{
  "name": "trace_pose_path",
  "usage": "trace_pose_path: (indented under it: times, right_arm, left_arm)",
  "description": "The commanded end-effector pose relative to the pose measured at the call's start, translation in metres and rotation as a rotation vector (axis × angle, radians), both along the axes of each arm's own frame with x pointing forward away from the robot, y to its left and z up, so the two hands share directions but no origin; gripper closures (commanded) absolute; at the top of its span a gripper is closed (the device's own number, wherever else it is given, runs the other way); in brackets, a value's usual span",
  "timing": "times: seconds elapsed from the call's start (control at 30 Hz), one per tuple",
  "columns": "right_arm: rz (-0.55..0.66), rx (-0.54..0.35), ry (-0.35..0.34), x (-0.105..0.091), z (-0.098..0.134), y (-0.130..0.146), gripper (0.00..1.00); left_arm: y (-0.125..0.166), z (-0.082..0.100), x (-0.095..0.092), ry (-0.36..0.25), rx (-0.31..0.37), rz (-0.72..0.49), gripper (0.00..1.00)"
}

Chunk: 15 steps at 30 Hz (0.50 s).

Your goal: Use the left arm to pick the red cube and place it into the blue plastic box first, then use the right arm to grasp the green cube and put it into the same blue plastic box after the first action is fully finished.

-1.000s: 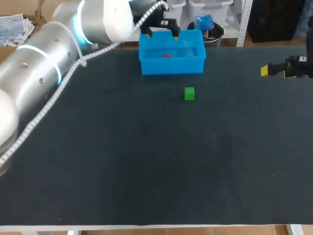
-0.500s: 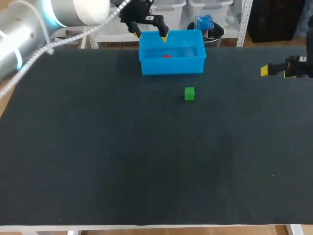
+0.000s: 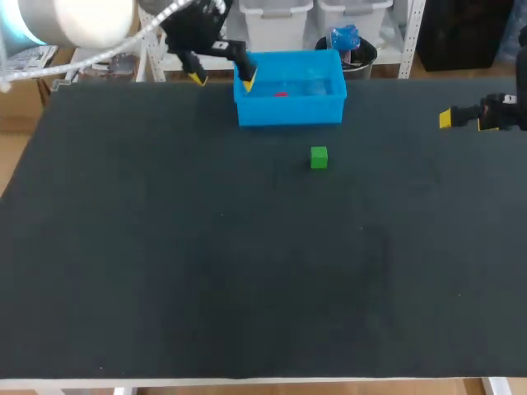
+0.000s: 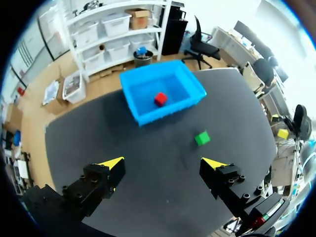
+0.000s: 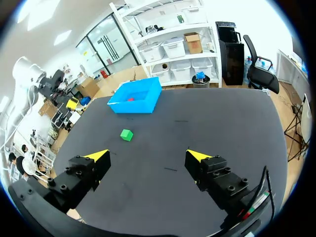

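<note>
- The green cube (image 3: 319, 157) sits alone on the dark table (image 3: 247, 271), small and bright, well apart from both arms. By the task, it looks to be next.
- The right gripper (image 5: 148, 156) hangs at the table's right edge, jaws wide and empty, likely parked clear of the left arm's turn.
- The red cube (image 3: 281, 94) lies on the floor of the blue box (image 3: 288, 111), so step one looks done.
- The left gripper (image 3: 223, 79) hovers by the box's left corner, jaws wide, holding nothing.
</note>
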State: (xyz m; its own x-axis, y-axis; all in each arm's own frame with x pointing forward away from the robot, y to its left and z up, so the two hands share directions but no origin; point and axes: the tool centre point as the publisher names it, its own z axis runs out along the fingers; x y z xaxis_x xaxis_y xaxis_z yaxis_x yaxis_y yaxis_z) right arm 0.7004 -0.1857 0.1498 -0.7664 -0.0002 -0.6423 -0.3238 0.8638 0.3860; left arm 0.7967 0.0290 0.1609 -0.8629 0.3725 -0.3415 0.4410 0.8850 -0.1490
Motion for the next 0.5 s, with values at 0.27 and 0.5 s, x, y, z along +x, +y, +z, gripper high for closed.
trace_pose_path:
  times: [0.27,0.5]
  right_arm:
    - [0.000,-0.001,0.000,-0.0001,0.0001,0.0001,0.00]
    - [0.000,-0.001,0.000,-0.0001,0.0001,0.0001,0.00]
  left_arm:
    - [0.0351,-0.0183,-0.0785,-0.380,-0.226,0.042,0.00]
    - [0.0384,-0.0136,-0.0740,-0.357,-0.220,0.005,0.00]
